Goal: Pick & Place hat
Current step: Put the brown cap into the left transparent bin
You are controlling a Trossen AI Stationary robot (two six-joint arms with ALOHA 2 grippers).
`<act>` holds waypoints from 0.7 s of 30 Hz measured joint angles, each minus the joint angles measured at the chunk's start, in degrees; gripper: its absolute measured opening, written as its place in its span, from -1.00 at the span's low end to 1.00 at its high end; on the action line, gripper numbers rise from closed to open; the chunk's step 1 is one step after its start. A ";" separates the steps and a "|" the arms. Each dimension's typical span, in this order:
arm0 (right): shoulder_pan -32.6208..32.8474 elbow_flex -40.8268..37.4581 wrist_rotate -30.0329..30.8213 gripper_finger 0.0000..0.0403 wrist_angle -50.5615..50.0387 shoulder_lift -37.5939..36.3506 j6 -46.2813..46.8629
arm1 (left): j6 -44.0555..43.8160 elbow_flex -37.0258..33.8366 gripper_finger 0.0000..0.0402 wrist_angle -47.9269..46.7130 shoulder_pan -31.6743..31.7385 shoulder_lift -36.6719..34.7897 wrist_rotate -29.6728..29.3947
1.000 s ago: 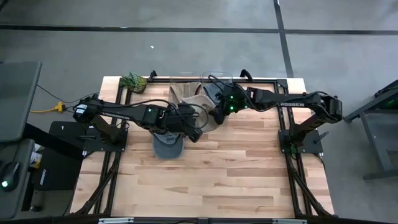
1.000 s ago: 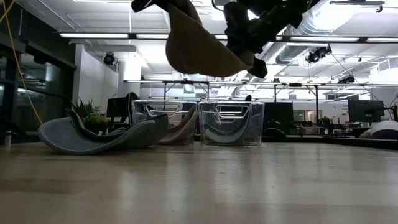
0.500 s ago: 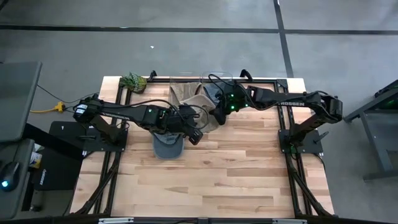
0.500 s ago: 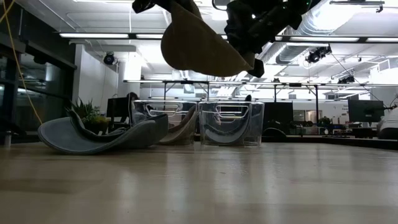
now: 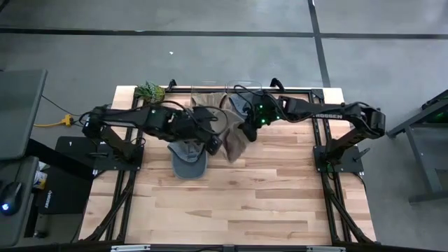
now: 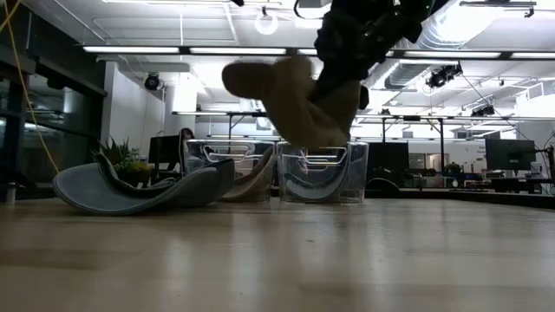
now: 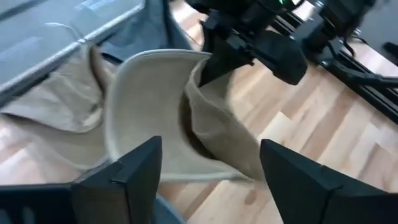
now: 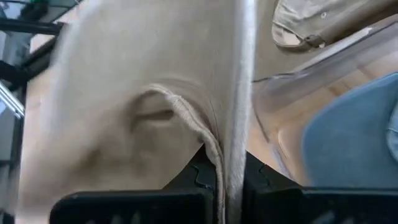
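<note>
Wooden table (image 5: 266, 189) carries everything, near its far edge. Tan hat (image 5: 234, 140) hangs in the air above the boards, a little in front of the clear bins (image 5: 234, 94) at the far edge. Right gripper (image 5: 248, 131) pinches the hat's brim between pressed fingers (image 8: 205, 177). Left gripper (image 5: 210, 145) is just beside the hat, fingers (image 7: 134, 165) spread and holding nothing. Grey hat (image 5: 187, 162) lies on the table under the left arm. Another tan hat (image 8: 323, 22) and a blue one (image 8: 354, 143) rest in the bins.
</note>
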 joint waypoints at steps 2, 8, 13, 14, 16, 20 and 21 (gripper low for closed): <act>-0.65 0.00 0.11 -0.96 -0.70 -0.01 -1.71 | -1.21 1.67 0.30 -2.65 -0.04 0.01 -2.00; -2.13 5.29 -0.25 -0.96 -7.35 -0.12 -11.39 | -7.20 2.67 0.32 -9.84 -0.04 -3.16 -3.39; -3.66 15.30 1.84 -0.96 -17.14 0.62 -27.84 | -12.06 -1.05 0.32 -11.07 -0.04 -5.91 -3.40; -3.98 17.37 1.72 -0.96 -18.71 0.95 -31.28 | -12.72 -2.11 0.32 -11.05 -0.06 -6.59 -3.38; -4.87 21.44 1.97 -0.96 -22.16 2.20 -37.66 | -14.23 -4.42 0.32 -9.97 -0.06 -8.20 -3.68; -6.44 29.59 1.72 -0.96 -29.19 7.20 -47.99 | -17.19 -10.70 0.32 -7.99 -0.06 -11.14 -4.29; -6.66 31.72 1.74 -0.96 -31.30 8.76 -50.25 | -18.01 -12.58 0.32 -7.20 -0.06 -11.94 -4.30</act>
